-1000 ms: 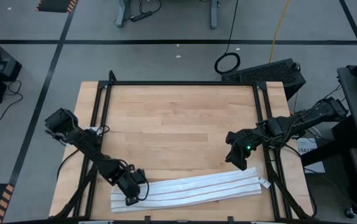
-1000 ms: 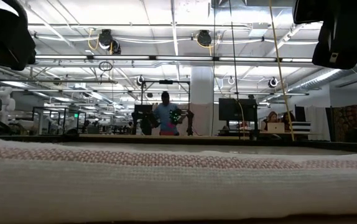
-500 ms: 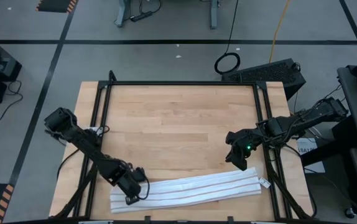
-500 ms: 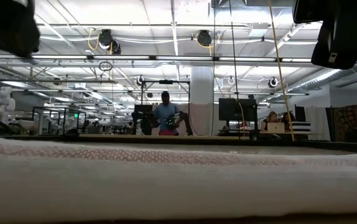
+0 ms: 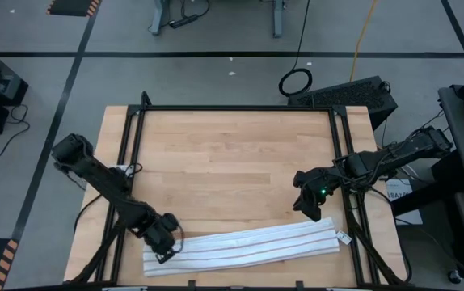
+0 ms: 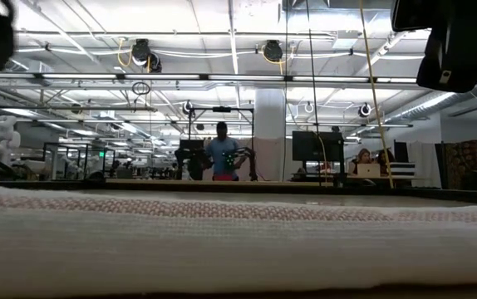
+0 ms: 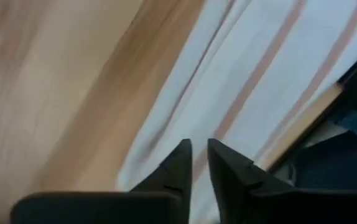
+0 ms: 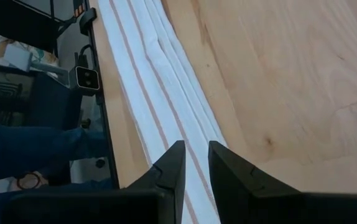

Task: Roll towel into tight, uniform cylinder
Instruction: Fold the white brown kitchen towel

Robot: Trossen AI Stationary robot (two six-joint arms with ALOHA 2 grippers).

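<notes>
Right now, the towel [image 5: 244, 246] lies flat as a long narrow folded strip along the near edge of the wooden table [image 5: 232, 153]. You can see no rolled section at either end, so the cylinder looks not yet begun; the folding into a strip appears done, and all the rolling is left.

Your left gripper [image 5: 161, 251] sits just above the strip's left end. Its wrist view shows the two dark fingers [image 7: 177, 167] nearly pressed together with only a slim gap, tips over the striped cloth close to its long edge. Nothing is visibly pinched between them; whether the tips touch the fabric cannot be told.

Your right gripper [image 5: 309, 208] hovers apart from the towel, with the strip's right end just ahead of and below its tips. Its fingers [image 8: 171, 167] also stand close together with a narrow gap, holding nothing.

From table height, the towel [image 6: 238, 241] fills the foreground as a low, even band. A person [image 6: 220, 153] stands far off in the room behind.
</notes>
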